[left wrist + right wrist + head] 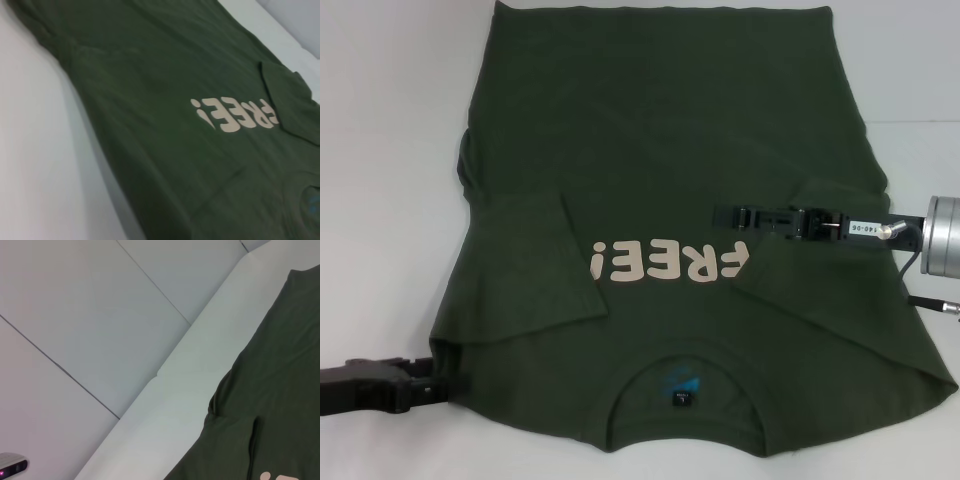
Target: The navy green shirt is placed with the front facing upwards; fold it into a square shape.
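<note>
1. The right gripper (732, 216) reaches in from the right side, above the shirt's chest beside the first letters of the print. Its dark fingers lie level. No cloth is pinched between them, but I cannot tell whether they are open or fully closed.

2. The left gripper (425, 392) sits low at the near left, right at the shirt's shoulder edge. Its tips meet the fabric border, but whether it is clamped on the cloth cannot be made out.

3. The navy green shirt (660, 110) lies flat on the white bench (390, 120), front up, collar (685, 395) nearest the robot and hem at the far side. The cream "FREE!" lettering (665, 263) reads upside down in the head view.

4. Done so far, judging by how it lies: both sleeves are turned inward. The left sleeve (545, 250) rests as a flap over the chest beside the lettering. The right sleeve (830, 215) lies folded in under the right arm.

5. Left to do, in my judgement: the body is at full length and the sides flare, so the lengthwise folds that would make a square remain. The task looks roughly a third along.
</note>
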